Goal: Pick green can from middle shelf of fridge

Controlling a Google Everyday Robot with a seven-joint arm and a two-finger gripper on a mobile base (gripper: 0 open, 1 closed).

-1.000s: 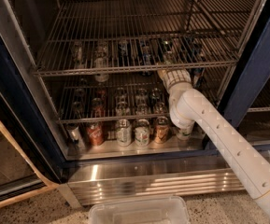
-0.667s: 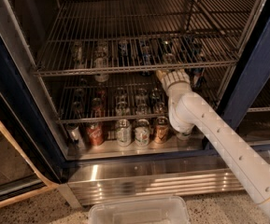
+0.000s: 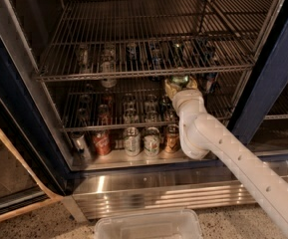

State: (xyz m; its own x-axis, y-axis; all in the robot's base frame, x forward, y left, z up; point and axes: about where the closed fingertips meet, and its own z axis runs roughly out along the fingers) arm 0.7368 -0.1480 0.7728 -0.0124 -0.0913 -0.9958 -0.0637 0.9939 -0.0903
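The fridge (image 3: 270,78) stands open, with a dark blue frame and chrome wire racks. My white arm reaches in from the lower right. The gripper (image 3: 176,86) is between the two lower racks, just above the middle shelf (image 3: 118,127). A pale green can (image 3: 179,79) shows right at the gripper's tip, under the higher rack (image 3: 133,73); the wrist hides its lower part. Whether the can rests on the shelf or hangs clear of it is unclear.
Several cans stand on the middle shelf and on the fridge floor (image 3: 133,158), among them a red can (image 3: 101,143) and white-and-green cans (image 3: 132,141). More cans show through the higher rack. A clear plastic bin (image 3: 148,225) lies on the ground in front.
The gripper has shifted slightly left between the racks, and the green can now shows at its tip.
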